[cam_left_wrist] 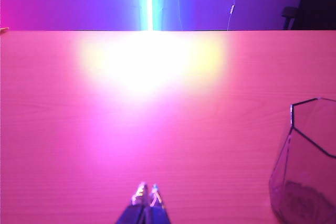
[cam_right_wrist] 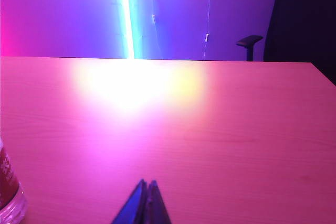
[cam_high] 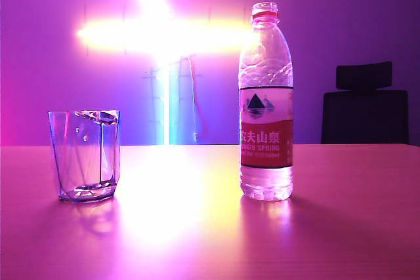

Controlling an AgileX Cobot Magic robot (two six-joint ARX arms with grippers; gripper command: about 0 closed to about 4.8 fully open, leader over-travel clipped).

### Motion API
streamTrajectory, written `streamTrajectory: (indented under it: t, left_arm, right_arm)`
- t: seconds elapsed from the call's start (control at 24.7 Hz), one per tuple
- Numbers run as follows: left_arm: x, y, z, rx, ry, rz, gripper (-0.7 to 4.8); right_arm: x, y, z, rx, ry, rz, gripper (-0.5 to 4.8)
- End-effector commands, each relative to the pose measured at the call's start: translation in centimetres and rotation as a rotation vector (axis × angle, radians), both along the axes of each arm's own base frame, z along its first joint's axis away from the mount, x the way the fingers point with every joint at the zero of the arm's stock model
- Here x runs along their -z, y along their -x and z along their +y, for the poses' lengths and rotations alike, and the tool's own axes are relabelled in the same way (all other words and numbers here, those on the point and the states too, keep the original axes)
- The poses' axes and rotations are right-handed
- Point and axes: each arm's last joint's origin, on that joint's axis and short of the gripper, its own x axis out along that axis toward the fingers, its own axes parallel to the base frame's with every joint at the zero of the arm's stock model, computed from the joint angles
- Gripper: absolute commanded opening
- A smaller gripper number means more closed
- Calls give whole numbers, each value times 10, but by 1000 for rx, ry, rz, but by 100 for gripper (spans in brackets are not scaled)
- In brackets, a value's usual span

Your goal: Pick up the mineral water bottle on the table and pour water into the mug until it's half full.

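1. Standing upright on the wide, glossy wood-grain table (cam_high: pixel 197 240), tinted pink and purple by the room's light, is the tall clear ribbed plastic mineral water bottle (cam_high: pixel 266 106) with its red-and-white label, to the right of the middle in the exterior view.
2. The bottle's cap is off, a red ring circles its neck, and clear water (cam_high: pixel 266 181) shows through the plastic below the label.
3. The short clear faceted glass mug (cam_high: pixel 84 155), a handleless tumbler with a thick base, stands upright to the left, well apart from the bottle. It looks empty, though the tinted light makes that hard to judge.
4. Neither arm shows in the exterior view.
5. The left gripper (cam_left_wrist: pixel 147 195) appears only in the left wrist view, low over bare tabletop, its two thin fingertips pressed together and holding nothing. The mug (cam_left_wrist: pixel 304 166) sits near it, off to one side, not touching.
6. The right gripper (cam_right_wrist: pixel 147 187) appears only in the right wrist view, likewise low over the table with its fingers together and empty. The base of the bottle (cam_right_wrist: pixel 9 190) shows at the edge of that view, apart from the fingers.
7. A bright light strip (cam_high: pixel 157 34) glares on the back wall and throws a pale patch across the tabletop.
8. A dark office chair (cam_high: pixel 365 106) stands beyond the table's far edge, on the right.
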Motion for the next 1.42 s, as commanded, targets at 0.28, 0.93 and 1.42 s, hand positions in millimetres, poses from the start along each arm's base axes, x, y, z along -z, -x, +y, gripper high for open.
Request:
streamTrajectory:
  t: [0.28, 0.93, 1.42]
  left_arm:
    - [-2, 0, -2, 19, 3, -9, -2]
    - [12, 17, -66, 637, -67, 151, -2]
    - [12, 18, -66, 637, -67, 150, -2]
  right_arm:
    - [0, 0, 0, -7, -57, -10, -8]
    - [-47, -5, 28, -495, -247, 120, 262]
    - [-7, -71, 97, -477, -62, 100, 479]
